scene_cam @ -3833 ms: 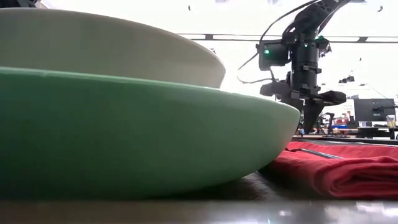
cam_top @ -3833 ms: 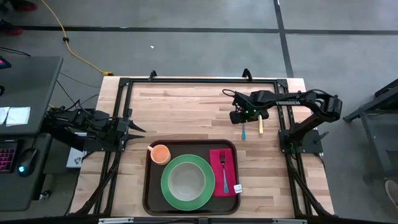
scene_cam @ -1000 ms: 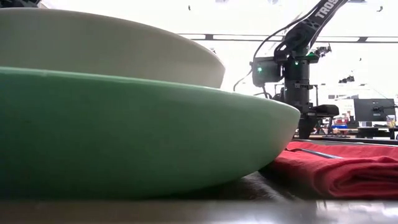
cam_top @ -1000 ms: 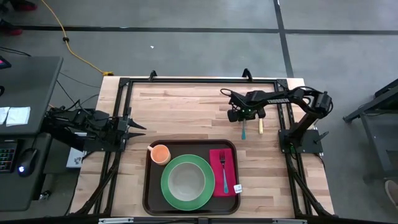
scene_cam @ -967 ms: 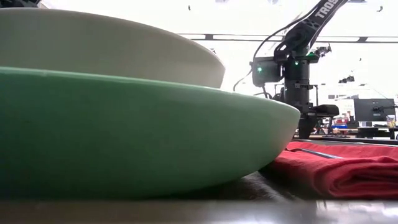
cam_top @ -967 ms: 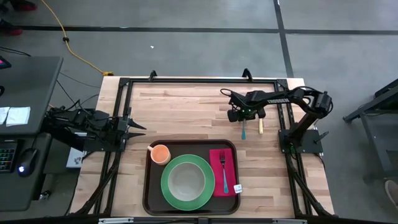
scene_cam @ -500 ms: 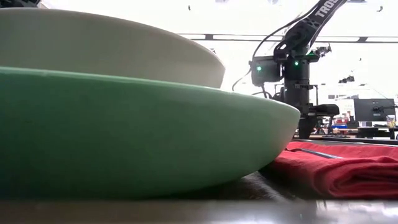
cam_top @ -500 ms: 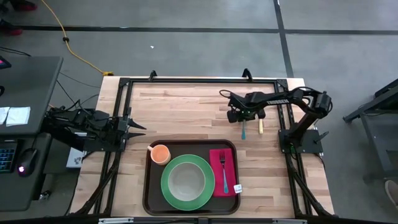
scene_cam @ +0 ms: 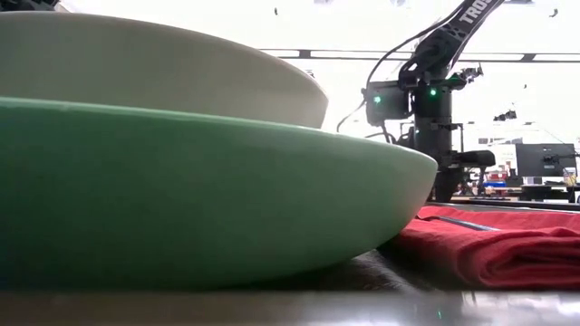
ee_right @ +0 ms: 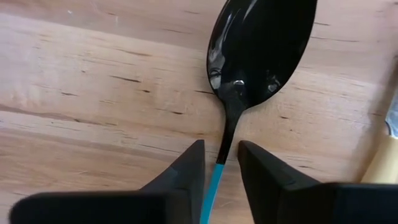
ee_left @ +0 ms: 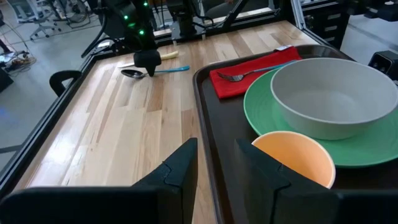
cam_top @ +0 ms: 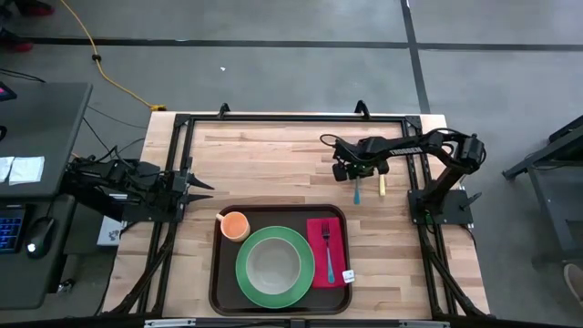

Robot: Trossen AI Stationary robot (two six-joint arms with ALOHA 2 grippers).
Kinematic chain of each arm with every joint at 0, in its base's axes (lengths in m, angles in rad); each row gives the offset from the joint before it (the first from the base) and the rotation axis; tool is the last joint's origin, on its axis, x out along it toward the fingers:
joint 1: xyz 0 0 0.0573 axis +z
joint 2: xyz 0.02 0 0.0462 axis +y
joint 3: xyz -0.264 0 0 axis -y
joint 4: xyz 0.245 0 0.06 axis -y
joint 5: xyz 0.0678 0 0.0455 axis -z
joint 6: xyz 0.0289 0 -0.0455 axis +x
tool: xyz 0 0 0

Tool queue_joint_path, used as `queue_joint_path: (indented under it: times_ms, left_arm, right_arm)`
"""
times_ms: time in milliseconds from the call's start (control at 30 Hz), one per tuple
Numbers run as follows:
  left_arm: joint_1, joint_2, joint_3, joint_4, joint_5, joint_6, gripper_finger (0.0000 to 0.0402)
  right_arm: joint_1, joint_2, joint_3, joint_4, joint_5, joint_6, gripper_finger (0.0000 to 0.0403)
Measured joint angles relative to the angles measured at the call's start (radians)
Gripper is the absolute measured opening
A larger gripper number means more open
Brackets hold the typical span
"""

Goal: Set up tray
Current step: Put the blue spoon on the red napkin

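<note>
A spoon [ee_right: 261, 43] with a black bowl and blue handle [cam_top: 357, 190] lies flat on the wood near the table's right far part. My right gripper [ee_right: 219, 167] is low over it, pointing down and open. Its fingers stand on either side of the spoon's neck and do not touch it. The dark brown tray [cam_top: 216, 273] sits at the near edge, holding a green plate [cam_top: 244, 266], a white bowl [cam_top: 273, 264], an orange cup [cam_top: 235, 224] and a red napkin [cam_top: 318, 260] with a fork [cam_top: 328, 248]. My left gripper [ee_left: 216, 163] waits open at the table's left side [cam_top: 202, 189].
A yellow-handled knife [cam_top: 382, 185] lies just right of the spoon, parallel to it. A black metal frame [cam_top: 291, 117] runs around the table. Bare wood [cam_top: 264, 169] lies between the tray and the far edge. The low view is mostly filled by the plate [scene_cam: 208, 190] and bowl [scene_cam: 163, 68].
My right gripper came down over the spoon a few seconds ago. Over the last second it has stayed nearly still above the spoon's neck. The spoon has not moved.
</note>
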Motion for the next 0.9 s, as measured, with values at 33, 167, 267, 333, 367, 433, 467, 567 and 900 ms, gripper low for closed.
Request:
queue_joint_path:
  times_ms: [33, 167, 267, 333, 367, 433, 467, 567, 900]
  left_arm:
    - [0.000, 0.000, 0.000, 0.000, 0.000, 0.000, 0.0136]
    - [0.000, 0.000, 0.000, 0.000, 0.000, 0.000, 0.0136]
    - [0.000, 0.000, 0.000, 0.000, 0.000, 0.000, 0.0136]
    - [0.000, 0.000, 0.000, 0.000, 0.000, 0.000, 0.0136]
    - [0.000, 0.000, 0.000, 0.000, 0.000, 0.000, 0.0136]
    - [0.000, 0.000, 0.000, 0.000, 0.000, 0.000, 0.0136]
    - [0.000, 0.000, 0.000, -0.001, 0.000, 0.000, 0.0136]
    - [0.000, 0.000, 0.000, -0.004, 0.000, 0.000, 0.0136]
    - [0.000, 0.000, 0.000, -0.005, 0.000, 0.000, 0.0136]
  right_arm:
    - [0.000, 0.000, 0.000, -0.001, 0.000, 0.000, 0.0077]
    - [0.000, 0.000, 0.000, -0.003, 0.001, 0.000, 0.0051]
    - [0.000, 0.000, -0.001, -0.005, 0.003, 0.000, 0.0032]
    - [0.000, 0.000, -0.001, -0.007, 0.004, 0.000, 0.0022]
    - [0.000, 0.000, -0.001, -0.008, 0.004, 0.000, 0.0017]
    - [0.000, 0.000, -0.001, -0.009, 0.003, -0.001, 0.0007]
    - [0.000, 0.000, -0.001, -0.009, 0.003, 0.000, 0.0004]
    - [0.000, 0.000, -0.001, -0.009, 0.002, 0.000, 0.0004]
    - [-0.001, 0.000, 0.000, -0.009, -0.018, -0.006, 0.0004]
